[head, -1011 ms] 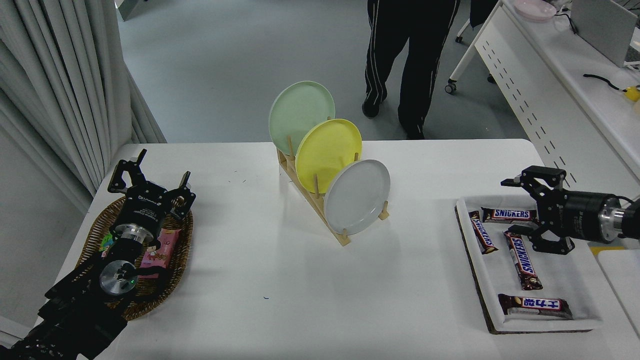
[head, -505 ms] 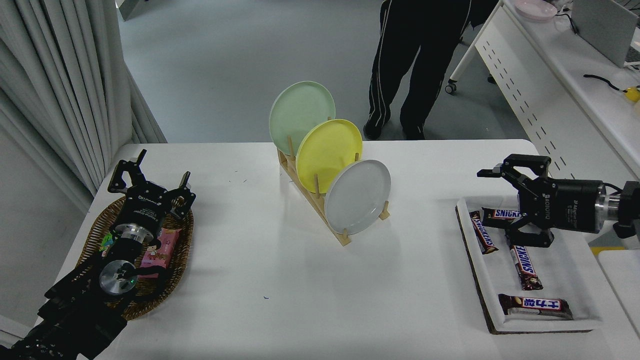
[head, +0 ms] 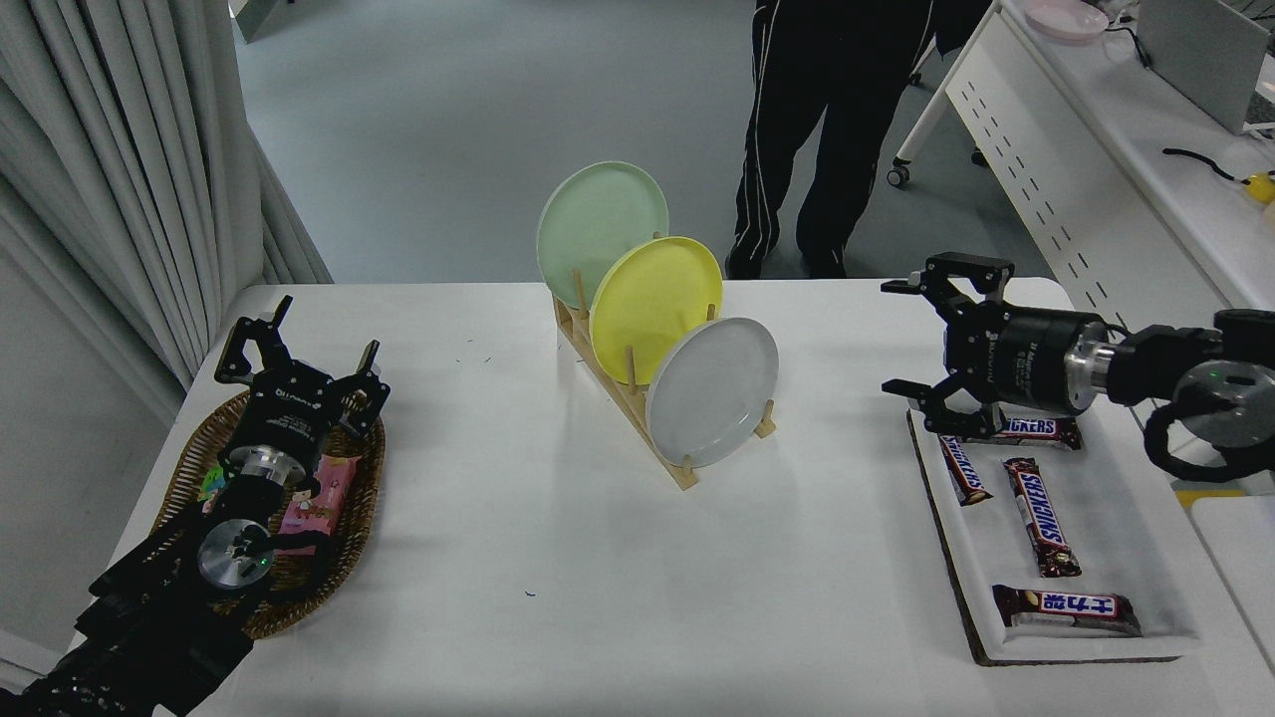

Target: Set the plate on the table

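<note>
The plate [head: 712, 392], pale grey-white, stands on edge in the nearest slot of a wooden rack [head: 626, 390] near the middle of the table [head: 558, 558], slightly toward the far edge; a yellow plate [head: 654, 297] and a mint-green plate [head: 601, 221] stand behind it. The right gripper [head: 908, 337] hangs above the right part of the tabletop, near the far right corner, its fingers spread wide and holding nothing, pointing toward the rack but well apart from the plate. The left gripper [head: 299, 344] is parked over a wicker basket [head: 189, 468] at the left edge, fingers spread. A tray [head: 1116, 518] of chocolate bars lies along the right edge. Step in hand, as judged: the approach, before any grasp. The next move calls for bringing the spread fingers astride the plate's exposed rim, closing on it, then lifting it clear of the rack's pegs without disturbing the yellow plate.
</note>
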